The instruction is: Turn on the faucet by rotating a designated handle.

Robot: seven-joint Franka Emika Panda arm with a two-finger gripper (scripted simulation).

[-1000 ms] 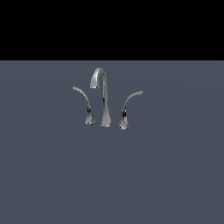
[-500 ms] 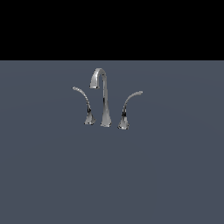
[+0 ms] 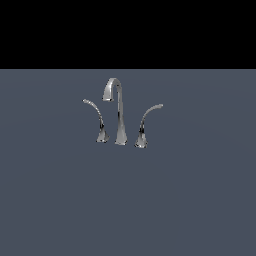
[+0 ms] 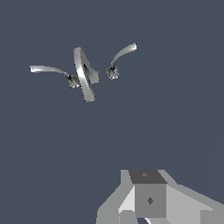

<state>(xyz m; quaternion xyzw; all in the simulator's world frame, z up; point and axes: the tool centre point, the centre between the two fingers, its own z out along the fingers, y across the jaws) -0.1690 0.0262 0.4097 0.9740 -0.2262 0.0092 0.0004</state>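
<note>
While nothing has been touched yet, the whole faucet stands alone on the flat grey surface, and reading across the exterior view from its left you meet first a thin hooked lever, then the tall gooseneck spout, then the handle, the slightly stouter lever on a flared cone base, arcing out to a pale tip toward the exterior view's right. From above, the wrist view shows the same set: one long lever, the spout in the middle, and a second lever beyond it, with the gripper well apart from all of them. Only its blocky grey body shows at the picture's edge, so I cannot tell whether the jaws are apart or together. The arm itself is absent from the exterior view. To my eye the job is at its approach stage. Done well, that means coming in on the outer side of the handle, away from the spout, meeting the lever near its pale tip for leverage, then sweeping it in an arc about its cone base, not shoving straight.
</note>
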